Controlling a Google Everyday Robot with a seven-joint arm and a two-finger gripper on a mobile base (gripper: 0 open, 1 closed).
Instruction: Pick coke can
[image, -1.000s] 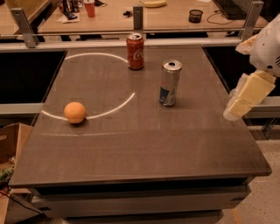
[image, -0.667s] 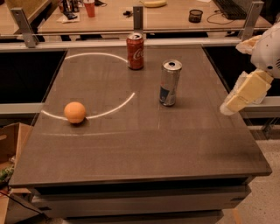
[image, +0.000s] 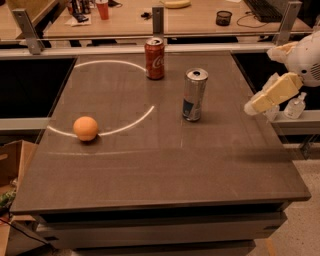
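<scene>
- Grey-brown tabletop (image: 165, 165) fills most of the view, with a thin white arc (image: 131, 121) painted across its left half.
- Cream and white, the gripper (image: 251, 107) hangs in the air just off the tabletop's right edge, about level with the middle of its depth. It slants down and to the left, with its tip pointing in over the edge. It touches none of the things on the tabletop. It is fully open.
- Silver-and-blue can (image: 194, 95) stands upright near the centre-right of the tabletop, between the gripper and the far-centre area. It is the thing nearest the gripper, but still apart from it.
- The coke can (image: 154, 59), red with white script, stands upright at the far edge of the tabletop, near the centre. Its long axis is vertical and its silver top faces up. It stands just right of the arc's far end, behind and left of the silver-and-blue can, and well apart from the gripper.
- The orange (image: 85, 128) rests on the left side, just beside the near end of the arc.
</scene>
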